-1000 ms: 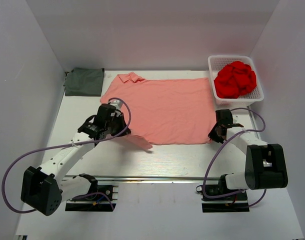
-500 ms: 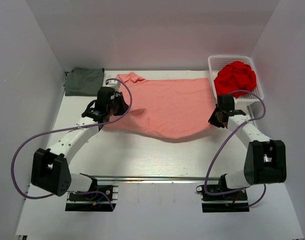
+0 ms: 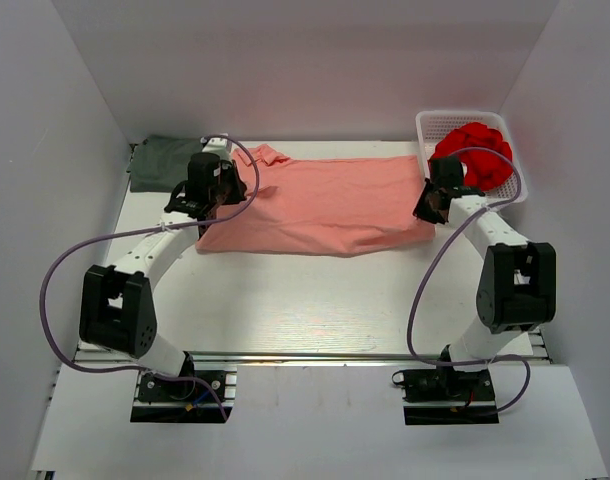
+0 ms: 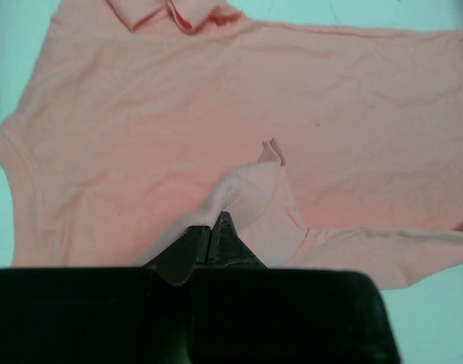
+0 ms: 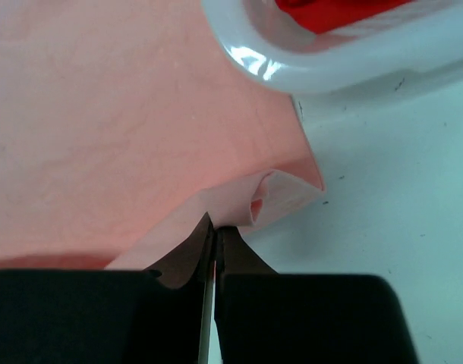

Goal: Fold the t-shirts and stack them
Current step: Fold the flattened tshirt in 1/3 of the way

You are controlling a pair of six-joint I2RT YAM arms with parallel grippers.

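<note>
The pink shirt is pinched at its folded-over hem by the left gripper and the right gripper, both clenched.

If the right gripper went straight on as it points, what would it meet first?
Likely the spread salmon-pink cloth shirt ahead of the right gripper, then the white plastic basket rim.
</note>
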